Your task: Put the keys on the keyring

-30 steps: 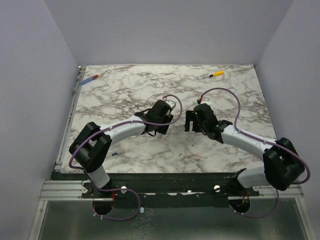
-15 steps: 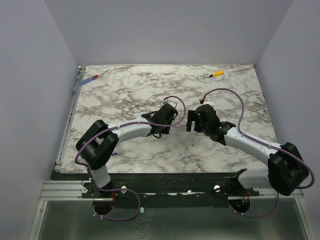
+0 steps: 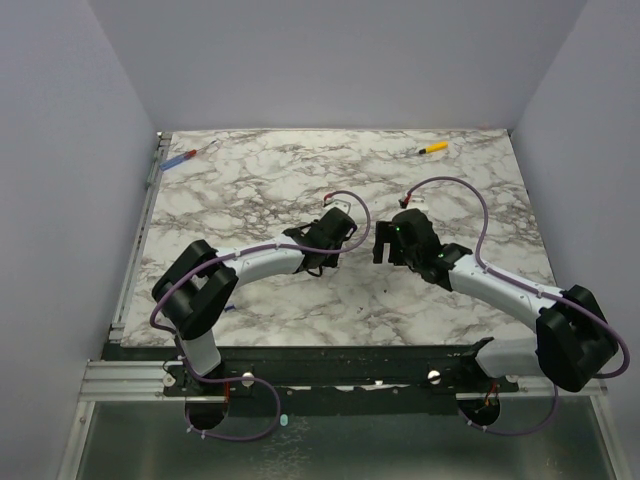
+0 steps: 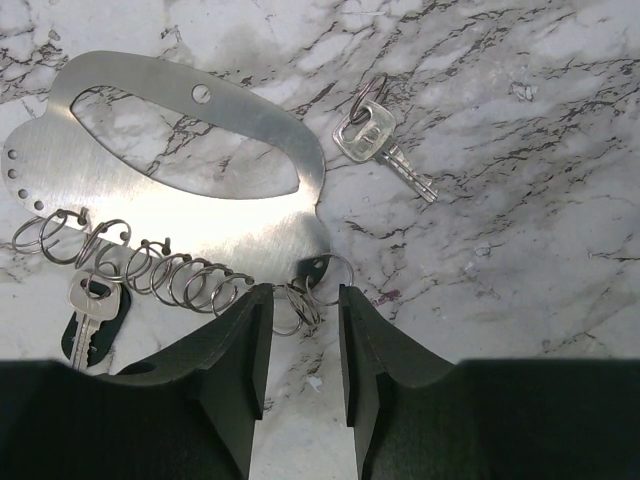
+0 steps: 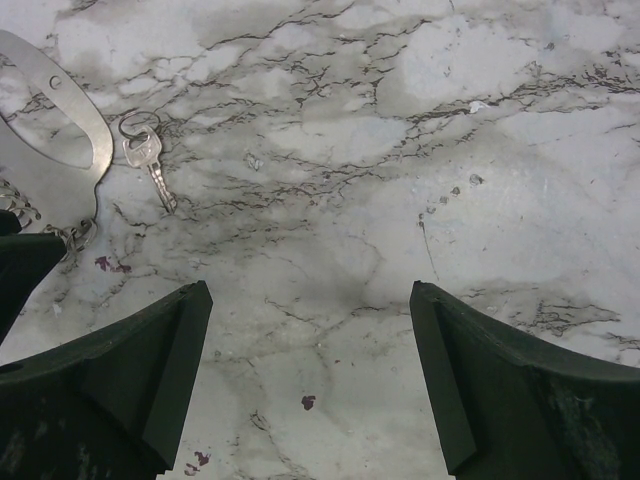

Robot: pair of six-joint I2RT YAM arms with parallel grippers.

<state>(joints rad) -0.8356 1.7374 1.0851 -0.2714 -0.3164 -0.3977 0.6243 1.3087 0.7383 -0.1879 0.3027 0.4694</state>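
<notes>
beside the steel plate, left fingers straddle a keyring, unclenched; right fingers spread.

Silver keys; white table, grey-black marble veining.

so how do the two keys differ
In the left wrist view, the loose key lies apart from the plate; the other key sits on its row of rings. The loose key's blade points lower right; the other key's points down. Both are silver, each on a ring.

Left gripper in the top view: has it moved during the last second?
Yes. The left gripper shifted slightly right, away from the blue-and-red tool.
</notes>
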